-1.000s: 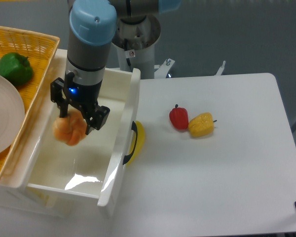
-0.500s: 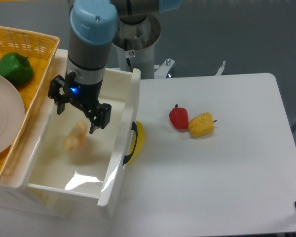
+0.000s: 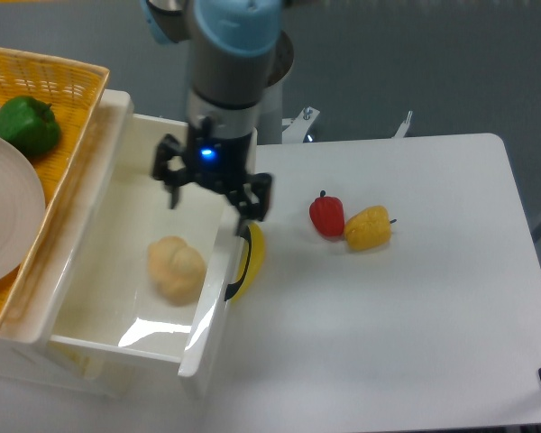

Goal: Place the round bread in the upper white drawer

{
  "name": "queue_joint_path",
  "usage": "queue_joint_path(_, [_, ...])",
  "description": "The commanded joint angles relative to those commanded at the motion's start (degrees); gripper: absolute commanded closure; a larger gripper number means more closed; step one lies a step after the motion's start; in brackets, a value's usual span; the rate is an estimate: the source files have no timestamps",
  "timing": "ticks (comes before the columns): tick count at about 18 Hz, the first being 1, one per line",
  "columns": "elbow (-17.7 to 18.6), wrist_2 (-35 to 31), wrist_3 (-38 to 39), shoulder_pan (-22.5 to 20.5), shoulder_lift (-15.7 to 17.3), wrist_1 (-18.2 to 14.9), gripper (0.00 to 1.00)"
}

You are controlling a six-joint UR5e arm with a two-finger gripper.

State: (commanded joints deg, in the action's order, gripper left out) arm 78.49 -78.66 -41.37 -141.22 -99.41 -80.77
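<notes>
Hovering over the drawer's (image 3: 117, 189) front wall, we are holding the gripper (image 3: 213, 189) spread wide and empty. The bread (image 3: 176, 268) is lying inside, below-left of us, toward the table's (image 3: 406, 316) near-left corner.

My arm (image 3: 224, 68) is grey with light blue caps; my black claw (image 3: 212, 186) carries a blue light.

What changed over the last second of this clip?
The end effector let go of the bread, which dropped and now lies on the floor of the drawer. The arm then moved right, toward the drawer's front wall, its jaws open and empty. The red pepper, yellow pepper, basket and drawer stayed put.
</notes>
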Motion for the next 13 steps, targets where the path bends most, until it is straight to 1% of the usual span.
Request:
queue_joint_path(4, [0.6,-1.1,-8.7,-6.2,-0.2,0.1,0.00])
queue_joint_path(7, [2.0,-1.5,-19.1,-10.3,-1.0,0.5,0.00])
queue_joint_path(9, [2.3,-4.6,-25.0,-11.6,-3.1,1.0,0.00])
queue_joint_path(10, [2.4,-6.1,-27.5,-12.5,-3.6,1.1,0.00])
queue_joint_path(12, [2.5,-7.1,-30.8,-14.1,-5.5,0.9,0.00])
queue_joint_path(13, [2.7,-7.7,-32.3,-14.9,-6.1,1.4,0.00])
